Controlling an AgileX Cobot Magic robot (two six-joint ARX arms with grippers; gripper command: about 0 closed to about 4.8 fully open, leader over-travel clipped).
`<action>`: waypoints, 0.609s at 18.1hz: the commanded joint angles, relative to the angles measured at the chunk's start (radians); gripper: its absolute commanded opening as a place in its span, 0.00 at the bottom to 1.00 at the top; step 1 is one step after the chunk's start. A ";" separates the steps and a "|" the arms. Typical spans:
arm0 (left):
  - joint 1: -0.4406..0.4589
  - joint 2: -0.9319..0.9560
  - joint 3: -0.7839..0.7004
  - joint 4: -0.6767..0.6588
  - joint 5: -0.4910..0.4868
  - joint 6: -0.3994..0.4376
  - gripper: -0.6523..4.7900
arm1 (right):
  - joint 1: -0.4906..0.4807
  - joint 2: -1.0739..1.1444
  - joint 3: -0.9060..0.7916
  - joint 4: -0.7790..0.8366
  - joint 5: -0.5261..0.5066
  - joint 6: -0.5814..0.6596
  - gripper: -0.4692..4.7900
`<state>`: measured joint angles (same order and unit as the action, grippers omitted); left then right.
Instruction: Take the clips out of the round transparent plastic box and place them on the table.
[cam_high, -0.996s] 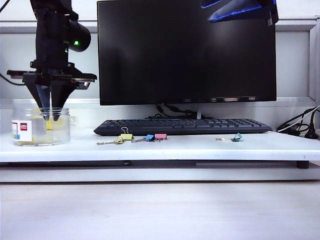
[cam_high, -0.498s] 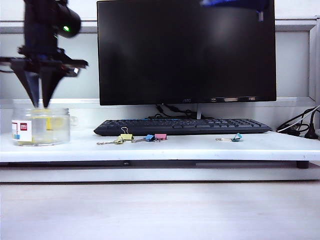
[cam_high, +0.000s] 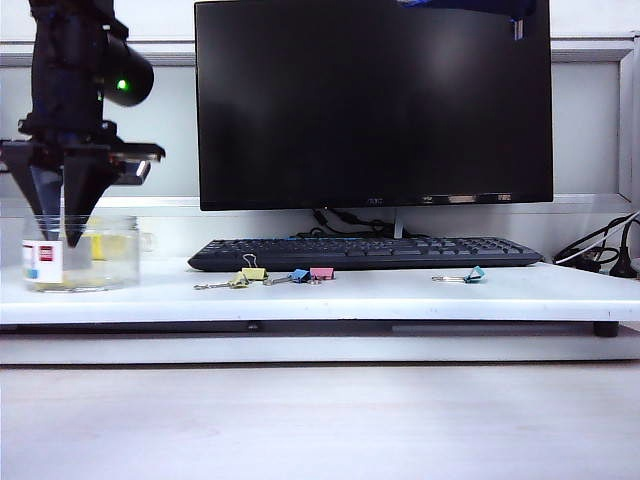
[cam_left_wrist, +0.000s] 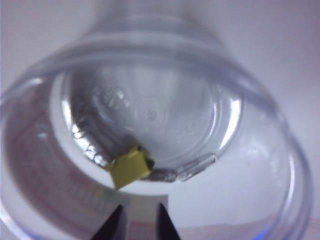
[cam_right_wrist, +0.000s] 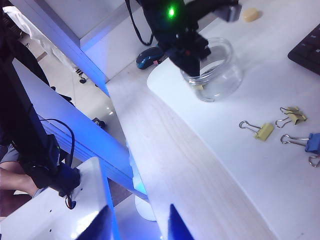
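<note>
The left pincer (cam_left_wrist: 138, 225), jaws narrowly parted and gripping nothing, is poised inside the round transparent plastic box (cam_left_wrist: 260, 150) on the table (cam_high: 400, 295); one yellow clip (cam_left_wrist: 130, 167) lies at its twelve o'clock. The right pincer (cam_right_wrist: 137, 222) is held released, high and well apart.

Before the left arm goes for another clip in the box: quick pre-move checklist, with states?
1. Left gripper over the round transparent plastic box, tips below the rim: ok.
2. Left fingers slightly apart, nothing between them: ok.
3. Yellow clip still inside, at the bottom by the wall: ok.
4. Tips lined up on that clip: not ok, it lies just ahead of them.
5. Right gripper open, away from the box: ok.
6. Other clips hidden in the box: none seen.
</note>
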<state>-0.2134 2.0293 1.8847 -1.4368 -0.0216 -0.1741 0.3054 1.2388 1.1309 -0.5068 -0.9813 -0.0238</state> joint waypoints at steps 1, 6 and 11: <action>0.000 -0.006 0.001 -0.012 0.008 -0.025 0.29 | 0.001 -0.003 0.003 0.009 -0.009 -0.003 0.37; 0.001 -0.004 -0.001 -0.012 0.007 -0.037 0.29 | 0.001 -0.003 0.003 0.001 -0.010 -0.003 0.37; 0.001 0.002 -0.001 -0.012 -0.005 -0.043 0.47 | 0.001 -0.003 0.003 -0.020 -0.016 -0.003 0.37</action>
<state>-0.2134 2.0357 1.8828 -1.4368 -0.0204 -0.2150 0.3054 1.2388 1.1309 -0.5304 -0.9813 -0.0238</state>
